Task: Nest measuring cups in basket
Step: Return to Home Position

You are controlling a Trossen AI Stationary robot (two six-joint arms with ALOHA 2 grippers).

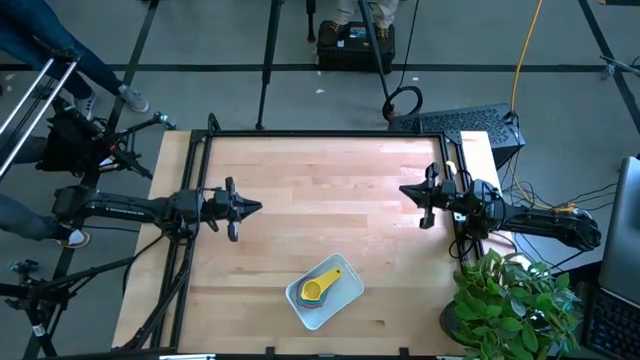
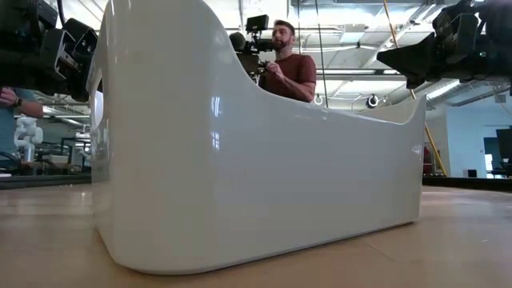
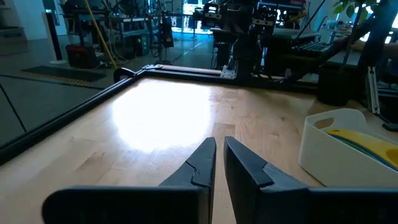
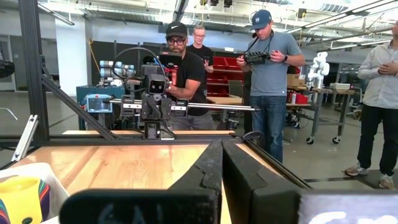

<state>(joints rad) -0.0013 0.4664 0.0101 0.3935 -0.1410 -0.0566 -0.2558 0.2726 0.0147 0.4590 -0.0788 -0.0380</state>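
Observation:
The pale basket (image 1: 325, 291) rests on its base near the table's near edge, between the arms. In it the yellow measuring cup (image 1: 318, 289) lies on top of the nested cups; a blue rim shows beneath it. The right wrist view shows yellow, red and blue cups (image 4: 22, 199) inside the basket (image 4: 50, 180). The basket wall (image 2: 256, 160) fills the low view. My left gripper (image 1: 255, 208) hovers at the table's left, slightly open and empty. My right gripper (image 1: 405, 189) hovers at the right, shut and empty.
Bare wooden tabletop (image 1: 330, 190) spreads between the grippers and toward the far edge. A black frame (image 1: 320, 134) borders the table. A potted plant (image 1: 510, 300) stands at the near right corner. People stand beyond the table (image 4: 270, 74).

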